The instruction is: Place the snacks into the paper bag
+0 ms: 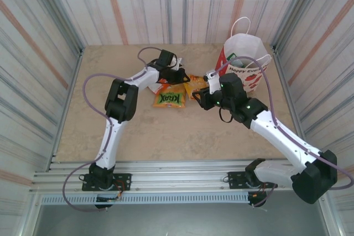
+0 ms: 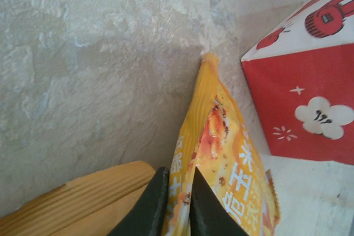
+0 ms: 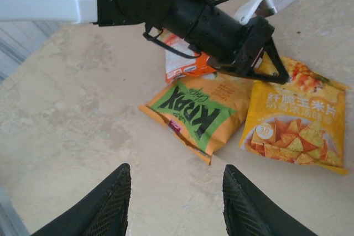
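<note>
My left gripper (image 2: pixel 178 192) is shut on the edge of a yellow snack packet (image 2: pixel 232 158), pinched between both black fingers. From the right wrist view the same left gripper (image 3: pixel 276 75) holds the top of the yellow packet (image 3: pixel 298 120), which lies beside the orange and green KRAX packet (image 3: pixel 202 117). An orange and white packet (image 3: pixel 185 66) lies partly under the left arm. My right gripper (image 3: pixel 177 192) is open above bare table just short of the KRAX packet. The paper bag (image 1: pixel 246 59) stands upright at the back right, and its red side (image 2: pixel 310 103) is close to the held packet.
The tabletop (image 1: pixel 138 131) is pale and marbled, closed in by striped walls (image 1: pixel 44 53) on three sides. The two arms meet near the middle, left gripper (image 1: pixel 185 77) and right gripper (image 1: pixel 200 99) close together. An orange packet's ridged edge (image 2: pixel 83 203) lies beside the left fingers.
</note>
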